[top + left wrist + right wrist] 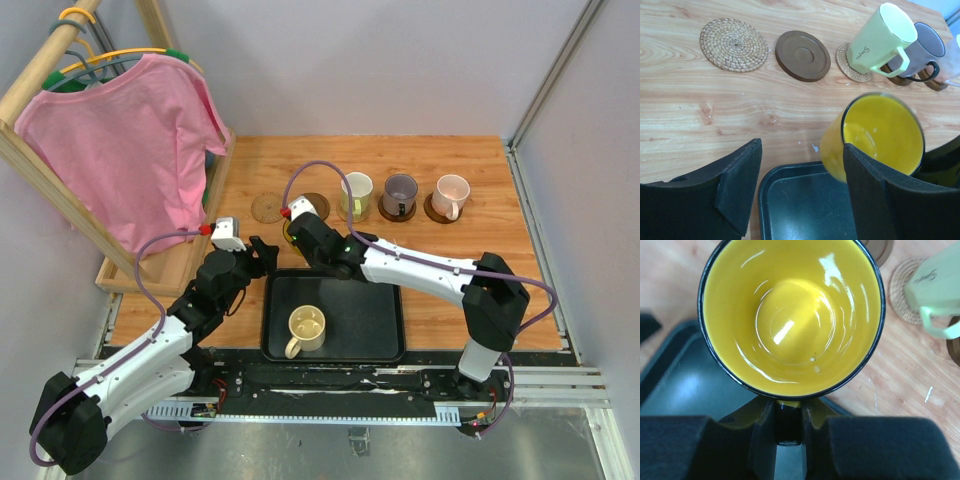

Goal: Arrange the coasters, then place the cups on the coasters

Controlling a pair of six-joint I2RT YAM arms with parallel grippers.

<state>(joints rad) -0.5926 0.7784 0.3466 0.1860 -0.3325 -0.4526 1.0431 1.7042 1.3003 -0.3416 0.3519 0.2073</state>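
Observation:
My right gripper (788,426) is shut on the dark handle of the yellow cup (790,315), holding it upright over the far edge of the black tray (675,390). In the top view this gripper (298,224) hides most of the cup. An empty tan coaster (733,44) and an empty dark brown coaster (802,55) lie beyond it. The whitish-green cup (356,194), greyish-purple cup (401,193) and pale pink cup (451,195) each stand on a coaster. The cream cup (306,328) sits in the tray (380,340). My left gripper (800,187) is open at the tray's far-left corner.
A wooden clothes rack with a pink shirt (130,140) stands at the left, its base (170,265) close to my left arm. Grey walls close off the back and right of the wooden tabletop (480,260).

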